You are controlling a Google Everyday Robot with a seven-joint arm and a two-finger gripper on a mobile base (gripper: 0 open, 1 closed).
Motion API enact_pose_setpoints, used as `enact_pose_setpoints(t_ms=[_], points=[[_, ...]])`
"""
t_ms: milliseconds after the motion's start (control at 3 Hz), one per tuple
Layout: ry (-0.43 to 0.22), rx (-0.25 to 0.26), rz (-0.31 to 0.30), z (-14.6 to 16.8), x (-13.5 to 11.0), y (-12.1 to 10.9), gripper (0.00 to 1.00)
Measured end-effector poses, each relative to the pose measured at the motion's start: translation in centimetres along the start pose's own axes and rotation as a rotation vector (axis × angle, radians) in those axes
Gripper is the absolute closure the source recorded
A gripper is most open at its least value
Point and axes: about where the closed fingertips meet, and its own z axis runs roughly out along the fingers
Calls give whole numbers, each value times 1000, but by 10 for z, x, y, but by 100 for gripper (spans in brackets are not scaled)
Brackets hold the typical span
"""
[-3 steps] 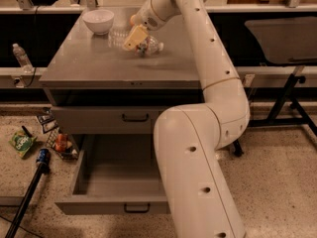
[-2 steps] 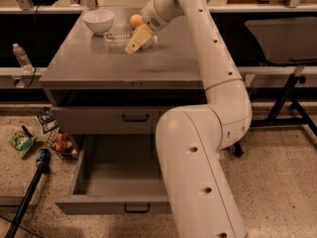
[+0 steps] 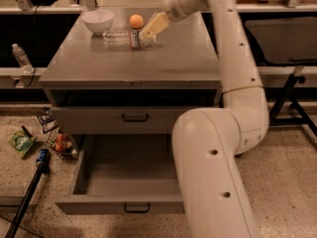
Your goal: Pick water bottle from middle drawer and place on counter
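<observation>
- Fingers (image 3: pixel 154 25) on the tan gripper (image 3: pixel 143 33) are hovering beside the small clear plastic water bottle (image 3: pixel 121 37); apart or together, I cannot tell.
- A bump is risking rolling it off the flat grey counter (image 3: pixel 163 58).

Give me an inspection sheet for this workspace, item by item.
Surface: counter, glossy grey, carrying three things.
Job's things: water bottle lying on its side on the counter; middle drawer pulled open, nothing seen inside.
Clutter: white bowl and orange behind the bottle.
Grippers: gripper low over the counter, at the bottle's label end.
Cables: thin dark cord on the floor, lower left.
Surroundings: second bottle on the left ledge; green packet on the floor.
</observation>
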Motion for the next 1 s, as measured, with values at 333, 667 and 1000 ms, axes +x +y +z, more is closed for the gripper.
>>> enact_pose_setpoints(t_ms=[333,667,1000], points=[[-64,76,14,-49,0,-22,0],[-20,128,89,-87,39,-27,0],[-40,140,75,-88,31,-28,0]])
